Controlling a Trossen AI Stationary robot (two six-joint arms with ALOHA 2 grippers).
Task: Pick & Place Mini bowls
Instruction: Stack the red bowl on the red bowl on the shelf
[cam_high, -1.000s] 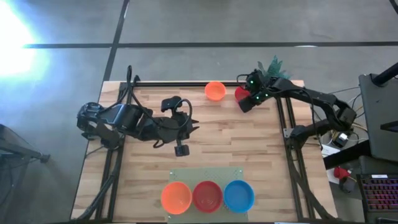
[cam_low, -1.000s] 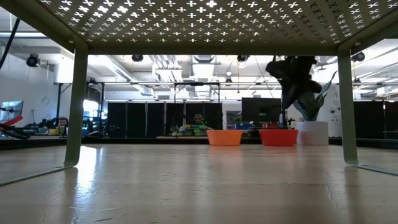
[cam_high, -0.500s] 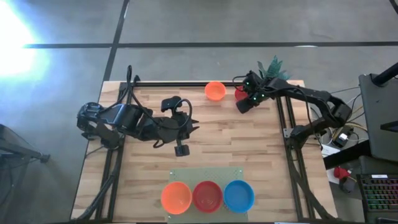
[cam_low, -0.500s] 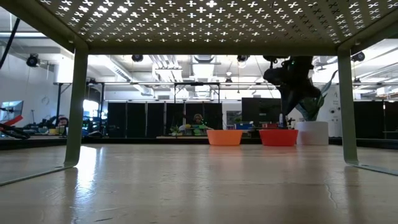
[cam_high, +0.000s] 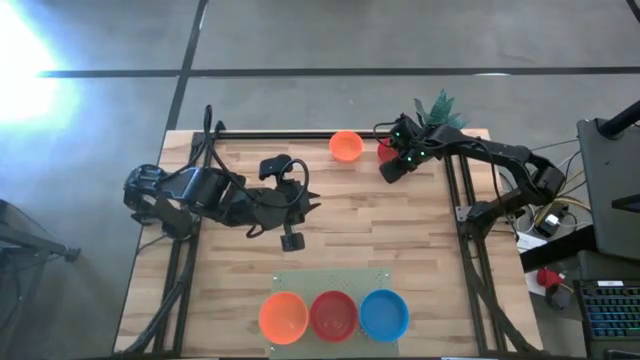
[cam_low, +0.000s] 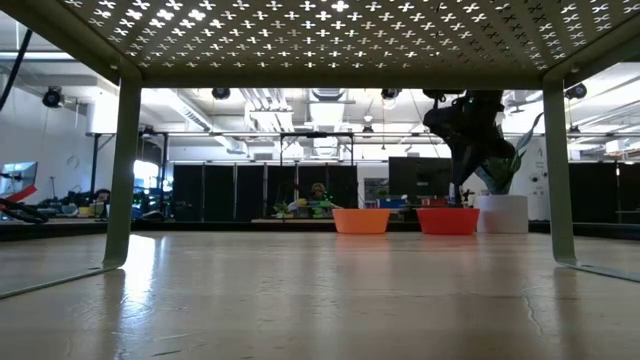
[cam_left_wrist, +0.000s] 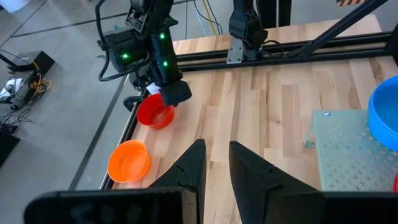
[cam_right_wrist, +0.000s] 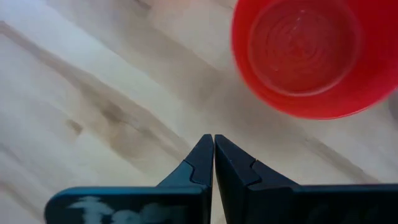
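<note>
Bowls already put away sit nearest: an orange stack (cam_high: 283, 316), a red stack (cam_high: 333, 314) and a blue stack (cam_high: 384, 313) in a row on the perforated plate (cam_high: 330, 280) at the near edge of the bench (cam_high: 380, 240), well apart from both tools. Farther in, the left tool (cam_high: 291, 240) waits over the middle of the bench with a narrow gap between its fingers (cam_left_wrist: 186, 169), holding nothing.

At the far edge, the right tool (cam_high: 388, 173) hovers just beside the red bowl (cam_right_wrist: 305, 56), its fingers (cam_right_wrist: 200, 163) pressed together and empty. That bowl rests upright on the wood just ahead of the fingertips, not touching them. An orange bowl (cam_high: 346, 146) lies just beyond it on the side away from the potted plant (cam_high: 437, 108).

Judging by this, the step in hand is the approach to the red bowl, before any grasp. The next move calls for spreading the fingers, shifting forward so one finger drops inside the rim and one outside, then pinching the wall and carrying the bowl to the red stack.
</note>
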